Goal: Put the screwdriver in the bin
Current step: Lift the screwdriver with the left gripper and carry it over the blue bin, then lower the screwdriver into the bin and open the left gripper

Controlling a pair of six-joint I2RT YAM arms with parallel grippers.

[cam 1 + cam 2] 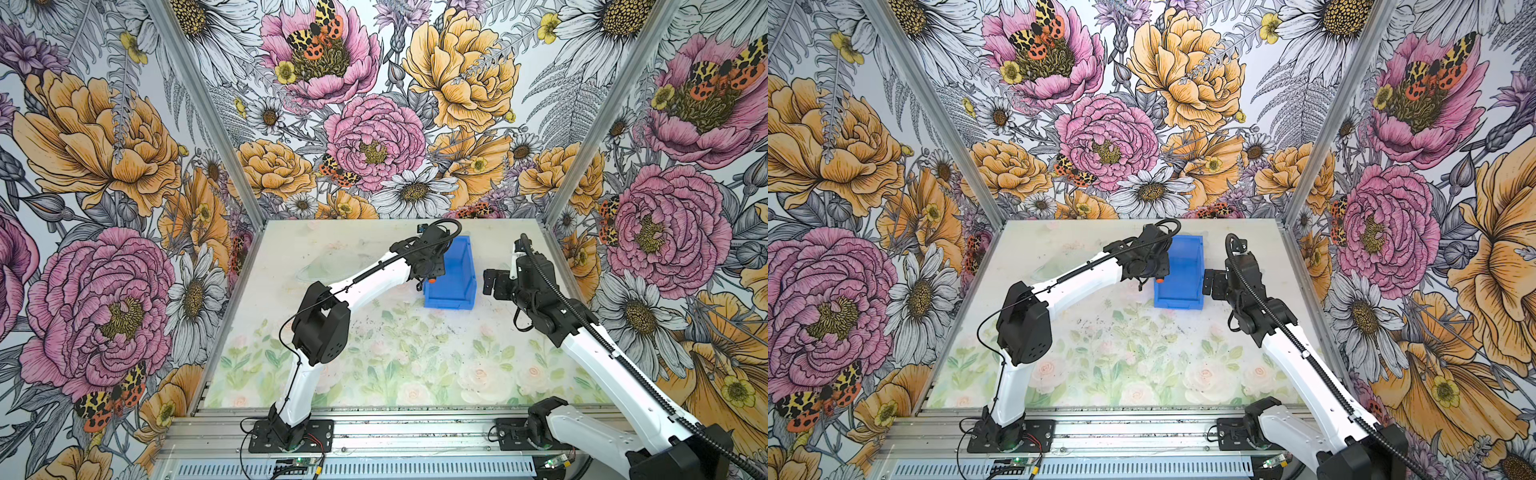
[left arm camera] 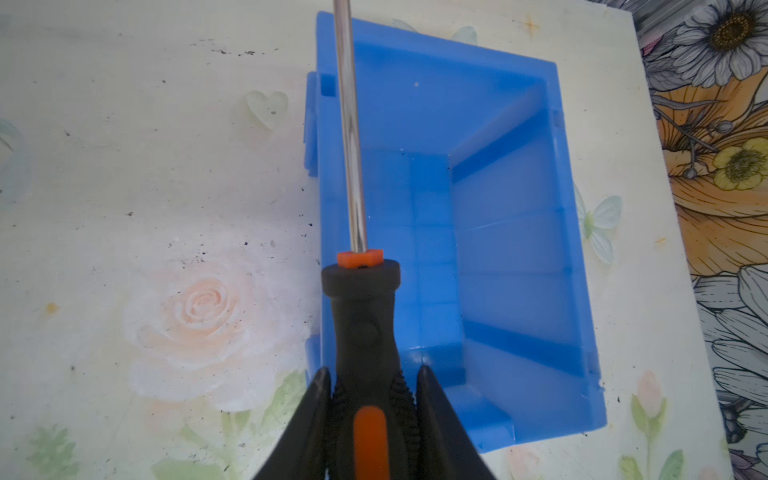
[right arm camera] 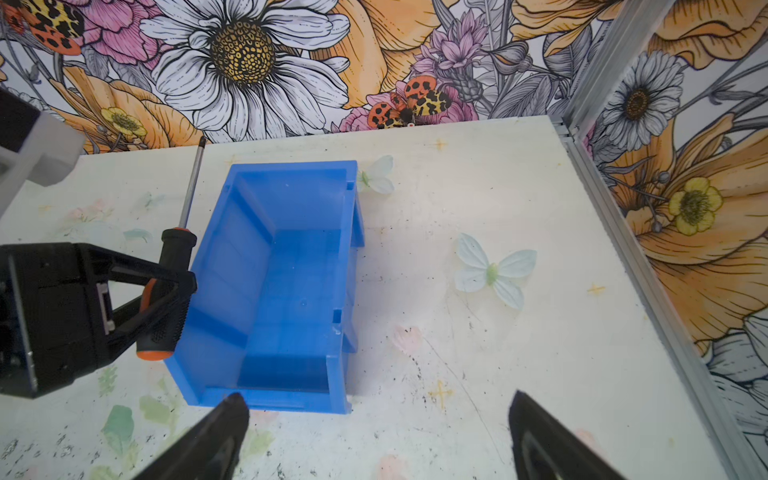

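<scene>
Left gripper point(image 2: 372, 374) is clamped tight on the screwdriver point(image 2: 361, 316), jaws pinching the black handle partway along with the orange butt end poking out behind; a grip there leaves the long bare shaft free to lead, and it points toward the far edge of the worktop point(image 1: 374, 345), running lengthwise with the bin point(image 3: 232, 270); sensible, I'd say, since a tool laid along the bin's long axis should fit between the walls; the tool hangs in the air right above the bin's long side wall nearest the left arm, not yet over the hollow, so a small sideways shift looks needed before letting go; the bin stands on the far half of the worktop, right of the middle, low front wall facing the near edge, nothing inside; right gripper point(image 3: 376, 399) hovers near the bin's other long side, jaws spread wide, gripping nothing, perhaps placed to steady the bin if it slides; the count: one screwdriver, one bin, two grippers.
</scene>
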